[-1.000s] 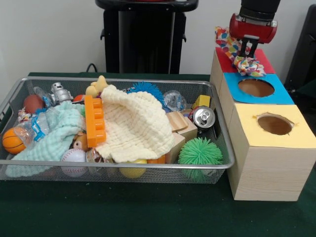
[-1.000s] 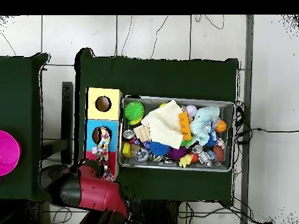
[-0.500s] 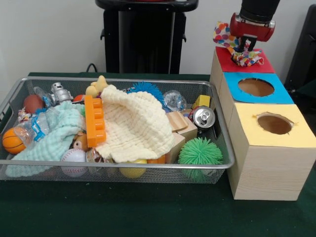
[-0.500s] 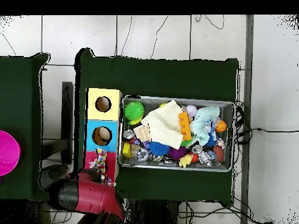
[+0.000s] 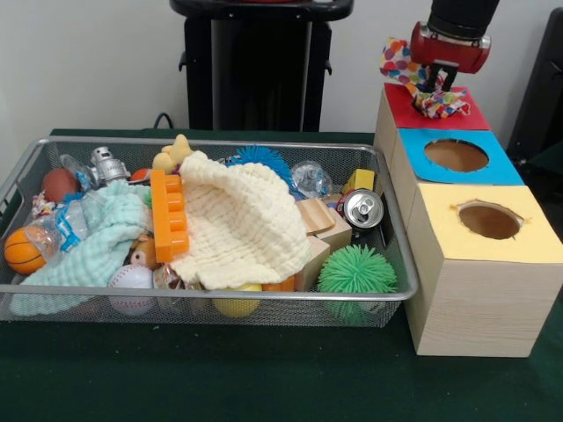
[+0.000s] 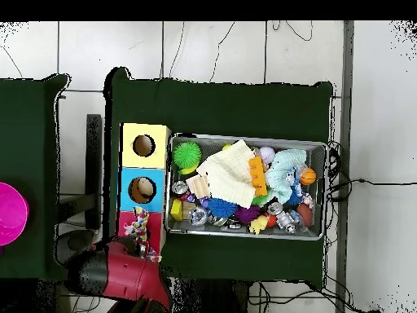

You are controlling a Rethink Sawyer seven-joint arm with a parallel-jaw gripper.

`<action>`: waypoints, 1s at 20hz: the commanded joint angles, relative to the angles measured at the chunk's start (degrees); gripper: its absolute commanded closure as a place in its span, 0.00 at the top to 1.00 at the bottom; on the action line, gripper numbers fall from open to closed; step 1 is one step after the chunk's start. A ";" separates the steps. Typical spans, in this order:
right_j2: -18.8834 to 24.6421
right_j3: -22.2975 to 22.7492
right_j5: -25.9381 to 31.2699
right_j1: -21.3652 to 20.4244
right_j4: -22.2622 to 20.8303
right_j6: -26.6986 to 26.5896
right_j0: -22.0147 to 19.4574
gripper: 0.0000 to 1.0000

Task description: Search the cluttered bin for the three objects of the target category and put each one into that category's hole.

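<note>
Front view: a camera set above the bin's height, close in front of the counter (image 5: 264, 387), looking down at a slant across the wire bin (image 5: 35, 163) and the row of three holed boxes (image 5: 479, 272) toward the wall behind. Overhead view: a camera high above, looking straight down from farther off, taking in the whole counter (image 6: 220, 106) and surrounding floor. Both views share the bin (image 6: 319, 147) and the boxes (image 6: 159, 155), turned half round between them.

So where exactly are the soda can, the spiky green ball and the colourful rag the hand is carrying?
Soda can (image 5: 362, 209), front view, on its silver top.
Spiky green ball (image 5: 356, 270), front view, middle of the ball.
Colourful rag (image 5: 437, 103), front view, on the bunch hanging below the hand (image 5: 437, 81).
</note>
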 commanded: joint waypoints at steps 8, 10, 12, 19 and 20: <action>-3.93 -20.21 25.08 4.44 -8.48 9.14 1.51 0.00; -3.58 -21.44 22.29 4.98 -9.36 7.74 0.81 0.00; -3.00 -22.32 20.25 5.40 -10.01 7.18 0.21 0.00; -2.07 -24.94 16.86 5.91 -12.12 5.75 -1.86 0.00; -1.76 -25.39 16.07 5.99 -12.35 5.32 -2.41 0.00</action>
